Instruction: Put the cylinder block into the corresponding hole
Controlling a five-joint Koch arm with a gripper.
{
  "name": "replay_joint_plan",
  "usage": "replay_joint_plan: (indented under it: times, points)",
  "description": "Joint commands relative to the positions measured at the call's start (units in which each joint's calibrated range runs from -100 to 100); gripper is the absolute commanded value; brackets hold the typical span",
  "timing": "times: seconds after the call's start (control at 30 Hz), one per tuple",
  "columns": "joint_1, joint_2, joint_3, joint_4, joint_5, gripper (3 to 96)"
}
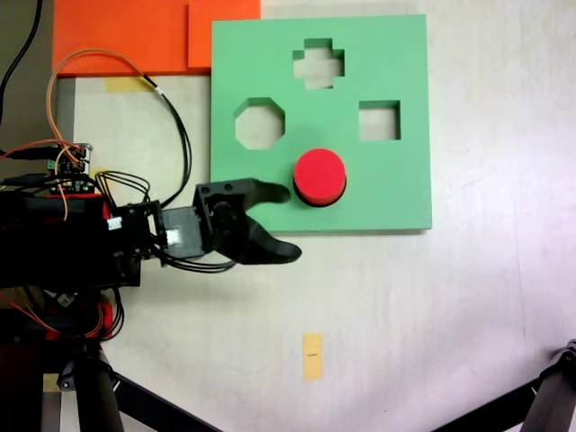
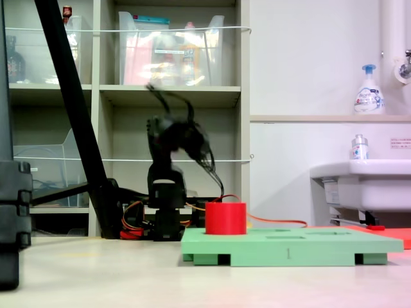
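The cylinder block (image 1: 320, 175) stands upright on the green board (image 1: 405, 180), apparently seated in its round hole, below the octagonal cutout (image 1: 259, 123) in the first exterior view. The tool (image 1: 286, 222), jaws apart and empty, sits just off the board's edge, suggesting placement is done.

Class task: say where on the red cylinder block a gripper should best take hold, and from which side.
Probably from above, closing across the curved side wall of the cylinder block. It stands upright on the green board, its wall exposed all round in both exterior views. The gripper is open.
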Motion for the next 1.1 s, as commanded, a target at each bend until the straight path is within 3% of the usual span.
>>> replay_joint_plan:
  times: [0.03, 0.17, 0.4, 0.53, 0.73, 1.1]
  points:
    - [-4.84, -0.82, 0.04, 2.52, -12.01, 47.7]
    - [-7.13, -0.82, -6.24, 8.87, -22.66, 48.6]
    - [-5.32, -0.82, -47.52, 42.48, -33.41, 48.3]
    - [-4.15, -0.82, -53.80, 42.57, -34.73, 48.3]
    - [-3.32, -0.82, -53.80, 18.98, -34.68, 49.5]
    - [-4.79, -0.82, -53.80, 19.37, -34.58, 50.1]
